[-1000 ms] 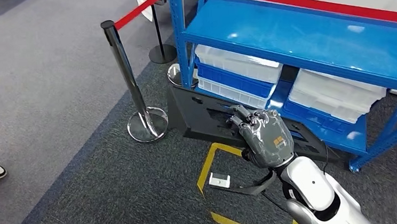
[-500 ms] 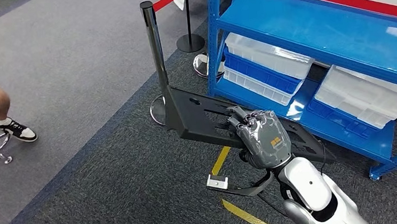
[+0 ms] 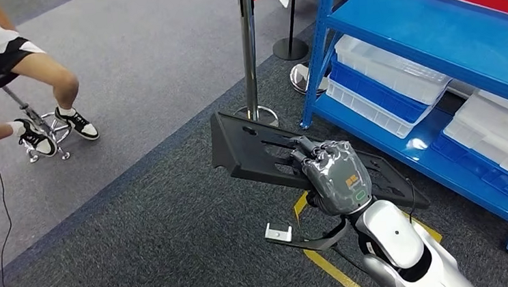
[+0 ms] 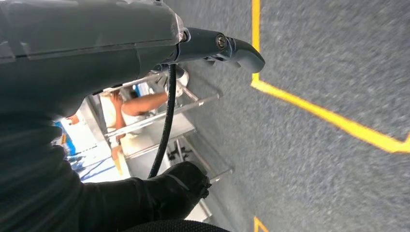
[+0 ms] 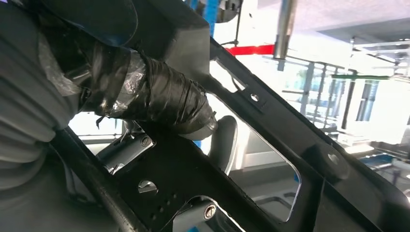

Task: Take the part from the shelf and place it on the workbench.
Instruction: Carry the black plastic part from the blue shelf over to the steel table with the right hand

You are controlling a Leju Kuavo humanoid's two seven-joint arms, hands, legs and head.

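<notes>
Fingers of my right hand curl over the black plastic panel, gripping it thru a slot, held off the carpet w/ the blue shelf just beyond my knuckles. Left hand hangs over carpet; can't tell its finger state.

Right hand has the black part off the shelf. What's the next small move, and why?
Probably keep turning away from the blue shelf toward the workbench, holding the part level. The right hand grips the black part clear of the shelf, over carpet. A chrome post stands just beyond the part's far edge, so swing wide of it.
</notes>
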